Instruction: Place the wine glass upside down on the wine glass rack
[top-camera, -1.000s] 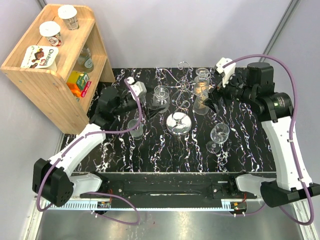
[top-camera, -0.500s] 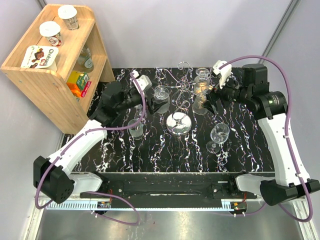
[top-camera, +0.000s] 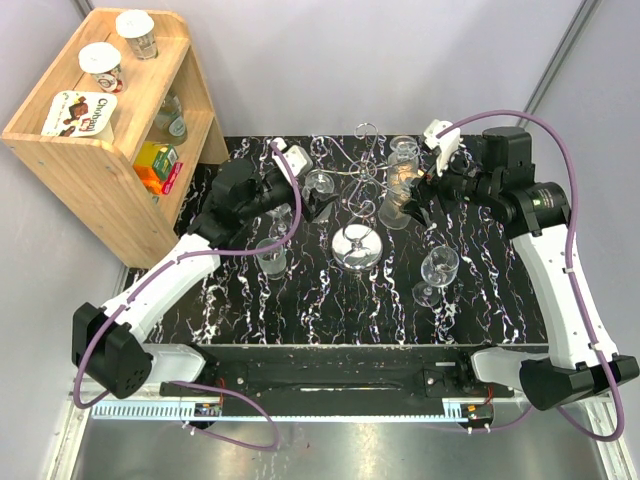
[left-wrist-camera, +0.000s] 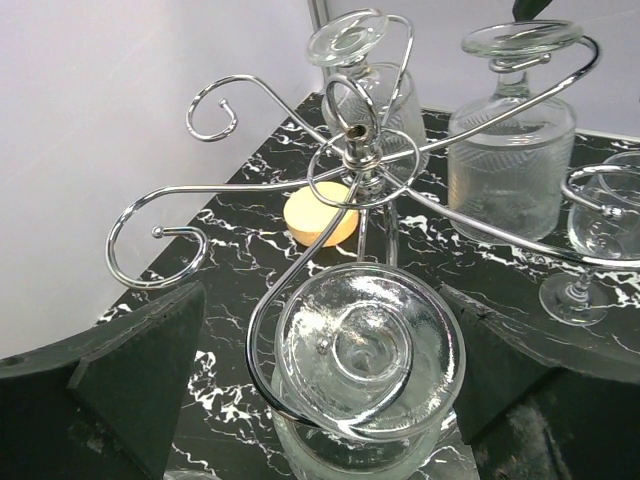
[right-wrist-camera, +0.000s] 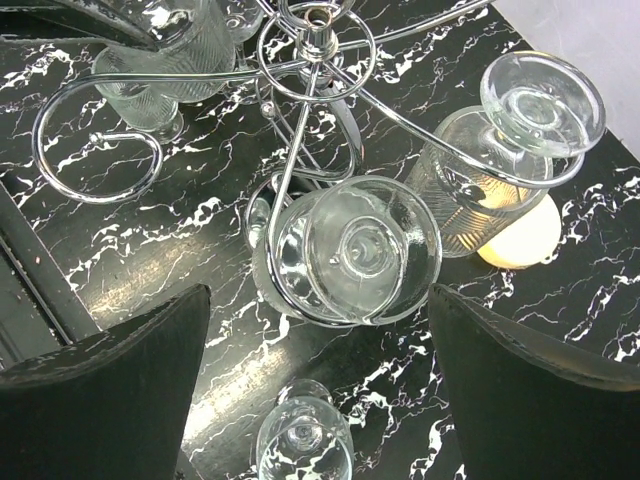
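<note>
Thin, stiff, slick and brittle, and I judge it light. I'd take a wine glass (left-wrist-camera: 367, 352) by the bowl wall or the stem, softly. This one hangs foot-up in a curl of the wine glass rack (left-wrist-camera: 360, 155), between the fingers of my left tool (left-wrist-camera: 320, 300), which is released, with gaps either side. The right tool (right-wrist-camera: 318, 292) is likewise spread, another hung glass (right-wrist-camera: 362, 250) just ahead of it.

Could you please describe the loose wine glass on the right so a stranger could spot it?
On the black marbled table, find the chrome wine glass rack in the middle. Right of its disc base, nearer the arms' bases, is a clear wine glass. It stands upright, unlike the hanging glasses upside down on the rack; the other two upright glasses are left of the rack.
</note>
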